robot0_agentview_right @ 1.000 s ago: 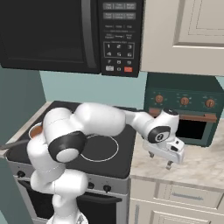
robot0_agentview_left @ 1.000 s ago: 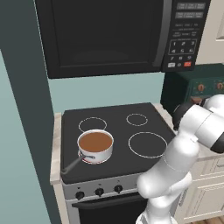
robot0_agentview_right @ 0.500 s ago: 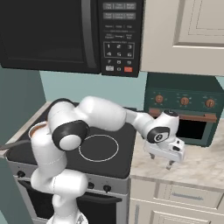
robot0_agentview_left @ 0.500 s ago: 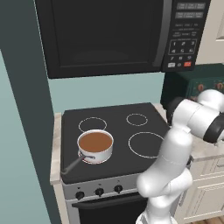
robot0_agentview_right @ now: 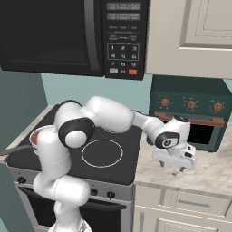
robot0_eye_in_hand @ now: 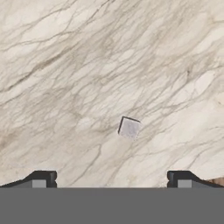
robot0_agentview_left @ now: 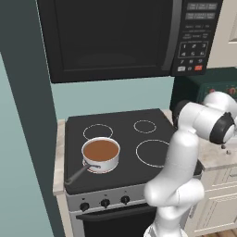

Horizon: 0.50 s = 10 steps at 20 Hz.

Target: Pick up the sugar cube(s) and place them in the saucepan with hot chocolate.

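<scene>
A small white sugar cube (robot0_eye_in_hand: 129, 128) lies on the marble counter (robot0_eye_in_hand: 65, 70), a little ahead of my gripper (robot0_eye_in_hand: 111, 179) and slightly to its right in the hand view. The gripper is open, its fingertips (robot0_eye_in_hand: 43, 178) set wide with nothing between them. In the right base view the gripper (robot0_agentview_right: 173, 168) hangs just above the counter (robot0_agentview_right: 213, 174), right of the stove. The silver saucepan (robot0_agentview_left: 101, 157) with reddish-brown hot chocolate (robot0_agentview_left: 101, 149) stands on the stove's front left burner, dark handle (robot0_agentview_left: 76, 175) pointing front-left. My arm partly hides the saucepan (robot0_agentview_right: 35, 136) in the right base view.
A teal toaster oven (robot0_agentview_right: 190, 115) stands at the back of the counter behind the gripper. A black microwave (robot0_agentview_left: 120, 37) hangs over the black stove (robot0_agentview_left: 148, 125). Cabinet drawers (robot0_agentview_right: 181, 204) sit below the counter.
The arm has stretched further right, and the hand has shifted slightly right and down over the counter. The saucepan has not moved.
</scene>
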Motion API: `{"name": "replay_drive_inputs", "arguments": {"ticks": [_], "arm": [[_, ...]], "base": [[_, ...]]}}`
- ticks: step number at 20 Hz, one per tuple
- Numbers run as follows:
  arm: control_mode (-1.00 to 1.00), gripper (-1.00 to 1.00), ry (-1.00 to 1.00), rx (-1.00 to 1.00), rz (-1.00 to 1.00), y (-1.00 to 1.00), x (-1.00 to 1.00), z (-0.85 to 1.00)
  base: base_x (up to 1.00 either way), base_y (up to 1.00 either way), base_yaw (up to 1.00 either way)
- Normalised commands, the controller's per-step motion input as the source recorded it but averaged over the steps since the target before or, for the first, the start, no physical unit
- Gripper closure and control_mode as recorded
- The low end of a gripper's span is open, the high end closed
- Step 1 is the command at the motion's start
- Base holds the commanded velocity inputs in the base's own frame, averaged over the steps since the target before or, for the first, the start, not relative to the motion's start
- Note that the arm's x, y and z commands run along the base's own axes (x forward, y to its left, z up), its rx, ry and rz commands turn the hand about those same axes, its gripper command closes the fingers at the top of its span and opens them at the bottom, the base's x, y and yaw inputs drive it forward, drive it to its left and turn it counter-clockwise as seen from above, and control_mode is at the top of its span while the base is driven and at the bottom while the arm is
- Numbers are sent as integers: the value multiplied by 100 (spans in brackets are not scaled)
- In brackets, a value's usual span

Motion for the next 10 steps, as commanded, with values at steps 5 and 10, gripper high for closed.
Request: {"name": "replay_drive_inputs", "arguments": {"ticks": [5, 10], "arm": [[-100, -100, 0, 0, 2, 0, 18, -5], [-100, -100, 1, 0, 0, 0, 33, -24]], "base": [[0, 0, 0], [0, 0, 0]]}}
